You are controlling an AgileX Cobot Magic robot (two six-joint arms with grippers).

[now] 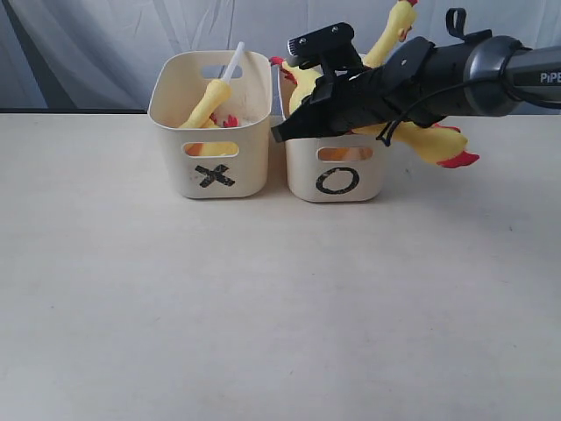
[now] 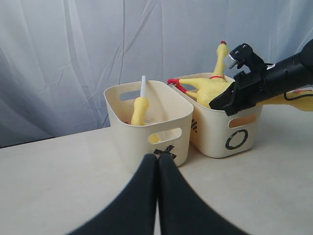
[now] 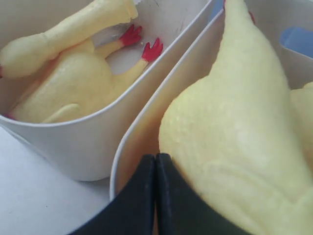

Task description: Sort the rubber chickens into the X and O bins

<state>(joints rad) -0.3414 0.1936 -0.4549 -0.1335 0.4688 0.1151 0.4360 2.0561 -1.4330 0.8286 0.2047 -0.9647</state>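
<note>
I see the cream X bin point(image 1: 245, 162) and O bin point(image 1: 372, 180) just beside each other on the surface point(image 1: 263, 307), the first holding a white-tubed yellow neck point(image 1: 209, 101) leaning over a headless body point(image 3: 73, 88), the second a long-necked chicken point(image 1: 392, 39) head up and a second chicken point(image 1: 434, 145) jutting past its right side.

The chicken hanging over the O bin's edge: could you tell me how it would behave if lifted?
Probably floppy: the chicken droops over the rim of the O bin. Likely light, since the bin sits level under it. Its bumpy skin should grip reasonably.
</note>
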